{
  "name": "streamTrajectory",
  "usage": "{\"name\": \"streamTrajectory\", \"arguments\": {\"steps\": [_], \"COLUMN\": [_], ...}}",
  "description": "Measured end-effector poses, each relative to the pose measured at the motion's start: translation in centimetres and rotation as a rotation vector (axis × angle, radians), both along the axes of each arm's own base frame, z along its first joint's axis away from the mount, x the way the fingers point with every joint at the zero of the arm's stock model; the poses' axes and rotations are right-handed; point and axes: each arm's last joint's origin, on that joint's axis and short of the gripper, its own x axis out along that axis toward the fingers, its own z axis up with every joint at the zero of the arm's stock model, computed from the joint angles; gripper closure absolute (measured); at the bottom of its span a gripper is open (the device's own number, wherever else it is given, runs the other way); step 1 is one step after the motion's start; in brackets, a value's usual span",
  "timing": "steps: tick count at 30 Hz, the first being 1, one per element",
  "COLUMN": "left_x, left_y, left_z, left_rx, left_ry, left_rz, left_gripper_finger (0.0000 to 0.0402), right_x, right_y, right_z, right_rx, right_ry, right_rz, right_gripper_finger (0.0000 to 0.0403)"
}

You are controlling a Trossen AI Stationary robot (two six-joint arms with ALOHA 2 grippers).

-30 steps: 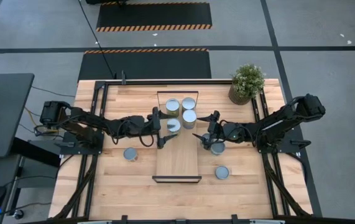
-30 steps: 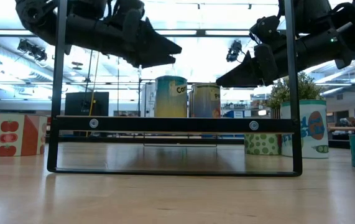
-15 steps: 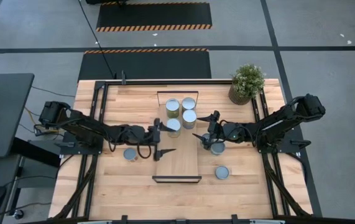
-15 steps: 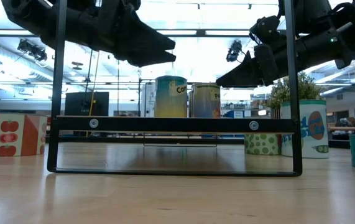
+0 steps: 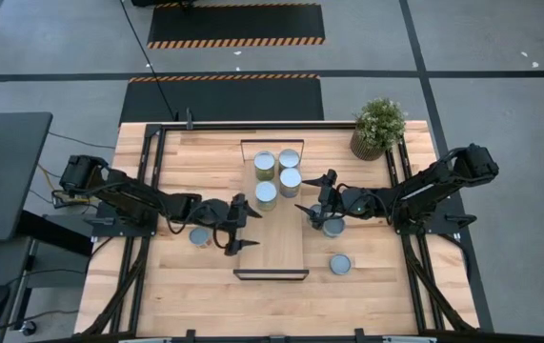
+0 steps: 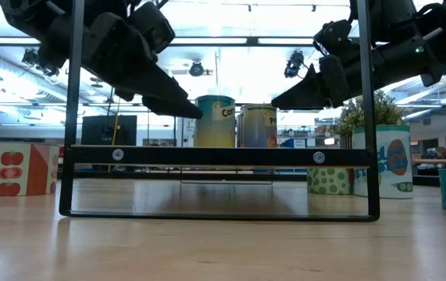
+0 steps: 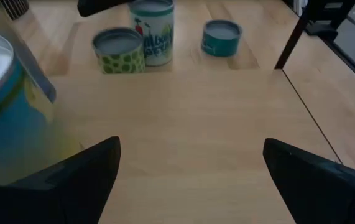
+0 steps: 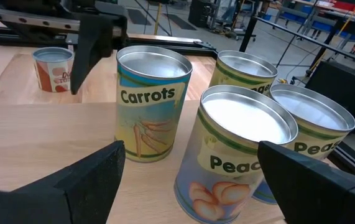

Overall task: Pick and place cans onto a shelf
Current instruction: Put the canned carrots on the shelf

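The shelf (image 5: 276, 243) is a long light-wood board in a dark frame at the table's middle. Several cans stand at its far end, among them a Carrots can (image 8: 152, 106) and a Peaches can (image 8: 239, 149). My left gripper (image 5: 243, 227) is open and empty over the shelf's left edge, nearer than the Carrots can (image 7: 3, 106). My right gripper (image 5: 310, 193) is open and empty just right of the shelf, facing the cans. A red can (image 5: 199, 235) stands on the table left of the shelf; other cans (image 5: 340, 264) stand to its right.
A potted plant (image 5: 378, 126) stands at the far right corner. Dark frame rails (image 5: 148, 171) run along the table's left and right sides. A green-dotted can (image 7: 120, 50), a white can and a teal can (image 7: 222, 36) stand right of the shelf, the first two under my right arm.
My left gripper has drawn back from the Carrots can toward the table's near edge and a little left, staying open, and has come lower with its fingertips tipped down. The can stays upright on the shelf.
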Motion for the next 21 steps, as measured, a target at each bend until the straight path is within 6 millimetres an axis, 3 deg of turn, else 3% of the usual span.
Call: {"name": "streamTrajectory", "arguments": {"steps": [21], "left_x": [1.4], "left_y": [0.6], "left_z": [-1.8], "left_rx": [0.037], "left_ry": [-0.058], "left_rz": [0.173], "left_gripper_finger": [0.0001], "right_x": [0.0], "right_y": [0.0], "right_z": [0.1], "right_rx": [0.001], "right_ry": [-0.007], "right_rz": [0.000], "right_gripper_finger": [0.0028]}}
